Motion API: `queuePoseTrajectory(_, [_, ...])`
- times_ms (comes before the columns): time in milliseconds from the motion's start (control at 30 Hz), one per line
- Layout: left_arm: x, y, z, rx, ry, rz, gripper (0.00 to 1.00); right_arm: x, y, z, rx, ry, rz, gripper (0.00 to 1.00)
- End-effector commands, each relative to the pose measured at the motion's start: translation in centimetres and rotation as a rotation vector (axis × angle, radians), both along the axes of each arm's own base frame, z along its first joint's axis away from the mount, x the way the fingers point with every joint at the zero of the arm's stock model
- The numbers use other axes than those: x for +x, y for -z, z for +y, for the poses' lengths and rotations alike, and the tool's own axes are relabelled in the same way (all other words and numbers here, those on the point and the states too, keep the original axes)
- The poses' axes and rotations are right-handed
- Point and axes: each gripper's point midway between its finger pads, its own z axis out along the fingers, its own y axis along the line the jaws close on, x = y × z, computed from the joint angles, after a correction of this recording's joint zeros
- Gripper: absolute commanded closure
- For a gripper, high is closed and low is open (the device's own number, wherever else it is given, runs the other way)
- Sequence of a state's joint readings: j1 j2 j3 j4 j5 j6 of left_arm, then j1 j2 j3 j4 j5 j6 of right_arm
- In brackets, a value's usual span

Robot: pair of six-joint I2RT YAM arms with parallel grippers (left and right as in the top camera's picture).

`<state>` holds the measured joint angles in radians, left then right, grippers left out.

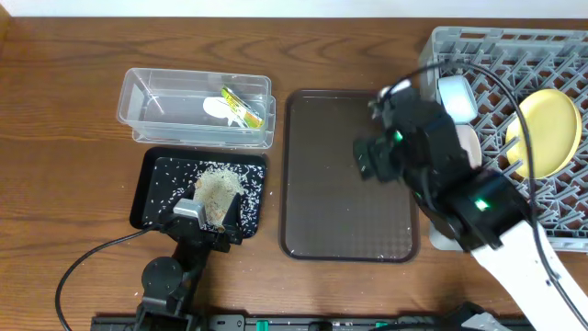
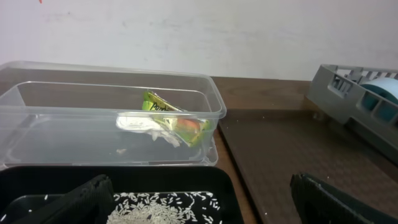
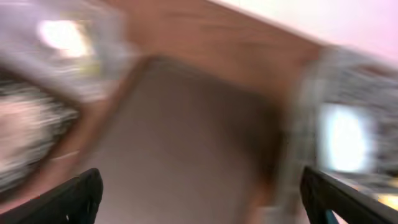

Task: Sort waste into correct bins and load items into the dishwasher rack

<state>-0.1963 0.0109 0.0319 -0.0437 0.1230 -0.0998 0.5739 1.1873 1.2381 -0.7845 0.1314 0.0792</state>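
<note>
The clear tub (image 1: 147, 115) holds the snack wrapper (image 1: 242, 108) and white paper (image 1: 217, 109); both also show in the left wrist view, wrapper (image 2: 171, 115) and paper (image 2: 140, 122). The black tray (image 1: 152, 184) holds rice grains (image 1: 219, 188), also seen in the left wrist view (image 2: 158, 208). The grey rack (image 1: 514, 46) holds the yellow plate (image 1: 544, 129), a light blue bowl (image 1: 457, 97) and a pinkish-white bowl (image 1: 469, 142). My left gripper (image 2: 205, 202) is open over the black tray's near edge. My right gripper (image 3: 199, 193) is open and empty above the brown tray; its view is blurred.
The dark brown serving tray (image 1: 322, 211) lies between the black tray and the rack. The rack's corner shows at the right of the left wrist view (image 2: 348, 99). A black cable runs across the rack. Chopsticks and cup are not visible.
</note>
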Motion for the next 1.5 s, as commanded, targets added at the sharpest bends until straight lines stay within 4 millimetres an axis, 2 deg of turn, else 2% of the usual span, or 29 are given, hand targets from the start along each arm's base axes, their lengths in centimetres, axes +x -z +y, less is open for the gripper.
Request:
queuePoseTrajectory(0, [0.1,1.5,0.2,0.02,-0.008,0.031,0.07,-4.4,-0.7,4.7,0.226,-0.232,0.152,0.01])
queuePoseTrajectory(267, [0.1,1.6,0.2,0.02,-0.008,0.031,0.07,-5.8,0.6,4.3,0.207,-0.241,0.231,0.01])
queuePoseTrajectory(400, [0.1,1.6,0.2,0.02,-0.008,0.031,0.07,-7.4,2.3,2.9,0.125,-0.252,0.306,0.01])
queuePoseTrajectory(467, [0.1,1.5,0.2,0.02,-0.008,0.031,0.07,-8.2,2.5,2.3,0.105,-0.259,0.322,0.01])
queuePoseTrajectory(567, [0.1,1.5,0.2,0.02,-0.008,0.031,0.07,-8.3,0.9,1.7,0.082,-0.298,0.221,0.01])
queuePoseTrajectory(767, [0.1,1.6,0.2,0.02,-0.008,0.031,0.07,-8.1,-5.4,-1.8,0.05,-0.229,-0.134,0.01])
queuePoseTrajectory(867, [0.1,1.5,0.2,0.02,-0.008,0.031,0.07,-8.9,-6.2,-3.8,0.039,-0.198,-0.227,0.01])
queuePoseTrajectory(1033, [0.1,1.5,0.2,0.02,-0.008,0.031,0.07,-9.4,-4.3,-6.3,0.078,-0.117,-0.298,0.01])
queuePoseTrajectory(1167, [0.1,1.6,0.2,0.02,-0.008,0.031,0.07,-9.5,-0.4,-7.7,0.095,-0.07,-0.32,0.01])
queuePoseTrajectory(1267, [0.1,1.5,0.2,0.02,-0.008,0.031,0.07,-9.5,2.3,-8.2,0.1,-0.05,-0.342,0.01])
queuePoseTrajectory(1467, [0.1,1.6,0.2,0.02,-0.008,0.031,0.07,-9.0,6.3,-8.0,0.135,-0.05,-0.442,0.01])
